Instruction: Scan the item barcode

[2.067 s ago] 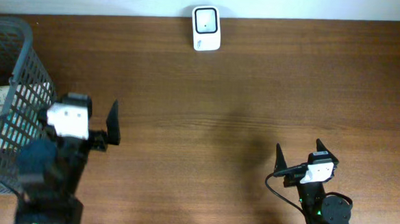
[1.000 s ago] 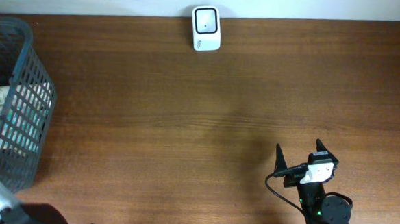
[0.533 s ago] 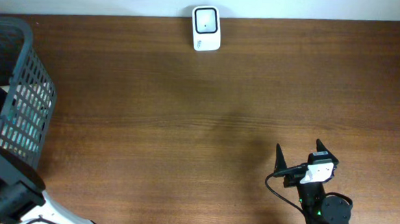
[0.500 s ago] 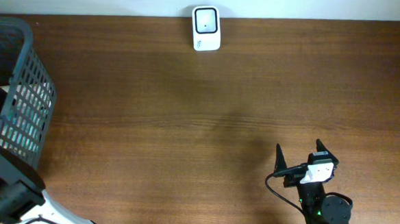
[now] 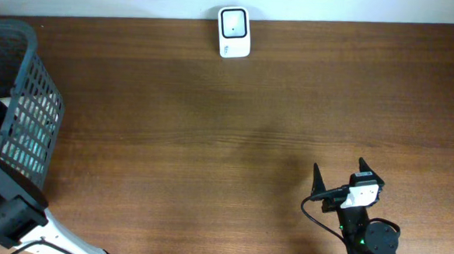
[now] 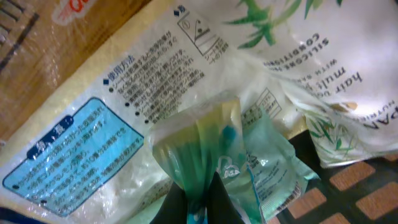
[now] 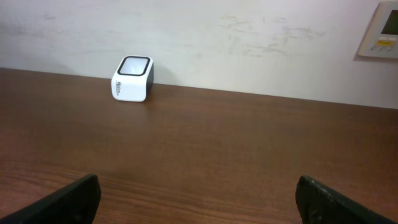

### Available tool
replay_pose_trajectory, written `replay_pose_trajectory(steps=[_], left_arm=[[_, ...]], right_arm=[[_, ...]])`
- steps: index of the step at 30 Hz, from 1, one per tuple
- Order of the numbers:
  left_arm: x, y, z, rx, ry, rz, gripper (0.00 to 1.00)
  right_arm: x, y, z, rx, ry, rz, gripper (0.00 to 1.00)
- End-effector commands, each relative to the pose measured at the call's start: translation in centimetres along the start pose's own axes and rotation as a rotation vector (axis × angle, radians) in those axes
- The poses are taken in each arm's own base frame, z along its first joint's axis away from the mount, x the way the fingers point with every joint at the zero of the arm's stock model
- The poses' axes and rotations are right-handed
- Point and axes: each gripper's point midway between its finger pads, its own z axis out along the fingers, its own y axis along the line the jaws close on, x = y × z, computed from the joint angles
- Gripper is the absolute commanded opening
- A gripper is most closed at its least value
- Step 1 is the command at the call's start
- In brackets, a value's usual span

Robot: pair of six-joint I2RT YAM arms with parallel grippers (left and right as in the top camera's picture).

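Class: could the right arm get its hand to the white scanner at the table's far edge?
Probably yes: the open right hand faces the scanner across bare table, nothing between; whether the arm stretches that far is unclear.

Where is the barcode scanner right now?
In the overhead view the white scanner stands at the far edge of the table, near the middle, well ahead and left of the open right hand.

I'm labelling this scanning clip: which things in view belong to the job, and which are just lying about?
Job: barcode scanner; green packet, pinched in the shut left gripper.

Lying about: blue-label pouch; leaf-print pouch; cardboard box; basket; open right gripper.
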Motion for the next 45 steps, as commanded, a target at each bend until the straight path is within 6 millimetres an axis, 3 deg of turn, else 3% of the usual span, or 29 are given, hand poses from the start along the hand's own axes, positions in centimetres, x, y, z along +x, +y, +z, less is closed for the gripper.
replay_pose_trajectory(steps=[1, 3, 6, 7, 9, 11, 12, 13, 15, 17, 18, 20, 22, 23, 25, 27, 30, 33, 37, 40, 42, 45], left_arm=[[-1.4, -1.3, -2.1, 0.059, -0.03, 0.01, 0.0], [-3.2, -2.4, -6.3, 0.111, -0.114, 0.018, 0.0], [-5.3, -4.6, -14.9, 0.189, -0.295, 0.046, 0.0], [-5.5, -5.8, -19.2, 0.217, -0.388, 0.074, 0.0], [-4.4, -8.0, -24.4, 0.261, -0.498, 0.129, 0.0], [-2.8, -10.1, -27.5, 0.301, -0.552, 0.182, 0.0], [-1.0, -12.3, -29.6, 0.338, -0.583, 0.246, 0.0], [0.6, -14.4, -30.8, 0.366, -0.596, 0.307, 0.0], [2.9, -17.5, -31.4, 0.404, -0.581, 0.398, 0.0], [7.7, -22.1, -30.0, 0.447, -0.473, 0.538, 0.0], [8.8, -23.1, -29.5, 0.455, -0.449, 0.569, 0.0], [12.9, -26.6, -27.5, 0.48, -0.369, 0.684, 0.0], [17.9, -30.1, -24.2, 0.499, -0.282, 0.803, 0.0], [19.2, -30.8, -23.2, 0.503, -0.256, 0.816, 0.0], [24.7, -33.5, -18.8, 0.531, -0.167, 0.87, 0.0], [27.4, -34.4, -15.9, 0.537, -0.123, 0.858, 0.0], [33.2, -36.0, -11.1, 0.615, -0.039, 0.87, 0.0], [38.0, -38.0, -7.9, 0.676, 0.011, 0.92, 0.0], [43.2, -40.0, -5.4, 0.695, 0.049, 1.003, 0.0], [44.6, -40.1, -4.6, 0.683, 0.082, 0.976, 0.04], [44.7, -40.0, -4.5, 0.677, 0.089, 0.971, 0.13], [44.8, -39.9, -4.5, 0.676, 0.094, 0.972, 0.99]], right_arm=[[0.1, 0.4, 0.0, -0.021, -0.003, 0.007, 0.98], [0.1, 0.4, 0.0, -0.021, -0.003, 0.007, 0.99], [0.1, 0.4, 0.0, -0.021, -0.003, 0.007, 0.98], [0.1, 0.4, 0.0, -0.021, -0.003, 0.007, 0.98], [0.1, 0.4, 0.0, -0.02, -0.003, 0.007, 0.98], [0.1, 0.4, 0.0, -0.02, -0.003, 0.007, 0.98], [0.1, 0.4, 0.0, -0.021, -0.003, 0.007, 0.98], [0.1, 0.4, 0.0, -0.021, -0.003, 0.007, 0.98], [0.1, 0.4, 0.0, -0.021, -0.003, 0.007, 0.99], [0.1, 0.4, 0.0, -0.021, -0.003, 0.007, 0.98], [0.1, 0.4, 0.0, -0.02, -0.003, 0.007, 0.98], [0.1, 0.4, 0.0, -0.021, -0.003, 0.007, 0.98], [0.1, 0.4, 0.0, -0.021, -0.003, 0.007, 0.98], [0.1, 0.4, 0.0, -0.021, -0.003, 0.007, 0.98], [0.1, 0.4, 0.0, -0.021, -0.003, 0.007, 0.98], [0.1, 0.4, 0.0, -0.02, -0.003, 0.007, 0.98], [0.1, 0.4, 0.0, -0.021, -0.003, 0.007, 0.98], [0.1, 0.4, 0.0, -0.02, -0.003, 0.007, 0.98], [0.1, 0.4, 0.0, -0.021, -0.003, 0.007, 0.98], [0.1, 0.4, 0.0, -0.021, -0.003, 0.007, 0.98], [0.1, 0.4, 0.0, -0.021, -0.003, 0.007, 0.98], [0.1, 0.4, 0.0, -0.021, -0.003, 0.007, 0.98]])
